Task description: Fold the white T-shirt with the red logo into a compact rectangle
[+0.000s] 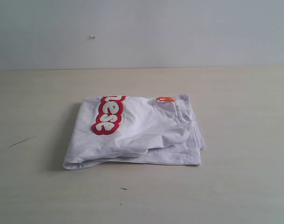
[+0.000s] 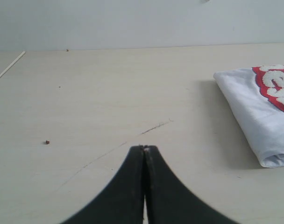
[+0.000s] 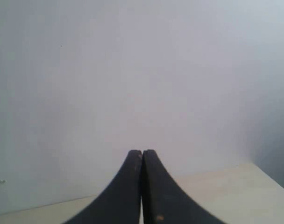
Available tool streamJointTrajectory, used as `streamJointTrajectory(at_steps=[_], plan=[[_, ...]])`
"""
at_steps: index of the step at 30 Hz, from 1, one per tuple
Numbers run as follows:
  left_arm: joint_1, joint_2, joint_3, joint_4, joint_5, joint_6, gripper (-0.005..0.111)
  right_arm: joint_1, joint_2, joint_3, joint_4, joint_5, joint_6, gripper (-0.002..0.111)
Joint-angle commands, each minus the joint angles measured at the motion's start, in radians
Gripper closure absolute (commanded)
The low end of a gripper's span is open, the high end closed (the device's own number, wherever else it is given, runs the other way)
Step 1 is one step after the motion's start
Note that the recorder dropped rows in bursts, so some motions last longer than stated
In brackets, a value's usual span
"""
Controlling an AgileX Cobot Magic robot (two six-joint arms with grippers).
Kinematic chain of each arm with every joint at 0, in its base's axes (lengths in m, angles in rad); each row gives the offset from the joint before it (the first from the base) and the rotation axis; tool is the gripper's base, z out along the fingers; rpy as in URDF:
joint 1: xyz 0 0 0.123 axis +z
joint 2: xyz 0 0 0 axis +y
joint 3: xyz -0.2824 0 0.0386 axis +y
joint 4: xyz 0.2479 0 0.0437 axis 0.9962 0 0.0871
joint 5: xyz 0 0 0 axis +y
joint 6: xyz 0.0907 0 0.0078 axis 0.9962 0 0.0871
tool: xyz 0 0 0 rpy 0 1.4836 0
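The white T-shirt (image 1: 142, 133) lies folded into a compact rectangle in the middle of the table. Part of the red logo (image 1: 109, 115) shows on its top left, and the orange neck tag (image 1: 166, 99) sits at the collar on the far side. In the left wrist view the white T-shirt (image 2: 259, 109) lies off to one side with the red logo (image 2: 277, 84) at the frame's edge. My left gripper (image 2: 144, 148) is shut and empty over bare table, apart from the shirt. My right gripper (image 3: 142, 152) is shut and empty, facing the wall. Neither gripper shows in the exterior view.
The light wooden table (image 1: 235, 186) carries a dark scratch (image 1: 20, 141) at its left and a small dark speck (image 1: 123, 188) in front of the shirt. A pale wall (image 1: 142, 32) stands behind the table's far edge.
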Motion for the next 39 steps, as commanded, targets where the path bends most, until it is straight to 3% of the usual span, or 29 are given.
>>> streamJointTrajectory(at_steps=[1, 19, 23, 34, 39], plan=[[-0.001, -0.005, 0.003, -0.007, -0.01, 0.0, 0.107, -0.006, -0.004, 0.004, -0.004, -0.004, -0.003, 0.108], [-0.001, -0.005, 0.003, -0.007, -0.01, 0.0, 0.107, -0.006, -0.004, 0.054, 0.068, -0.029, -0.003, 0.108], [-0.001, -0.005, 0.003, -0.007, -0.01, 0.0, 0.107, -0.006, -0.004, 0.054, 0.29, -0.125, -0.003, 0.108], [-0.001, -0.005, 0.003, -0.007, -0.01, 0.0, 0.107, -0.006, -0.004, 0.055, 0.294, -0.549, -0.003, 0.108], [-0.001, -0.005, 0.003, -0.007, -0.01, 0.0, 0.107, -0.009, -0.004, 0.055, 0.255, -0.598, -0.003, 0.108]])
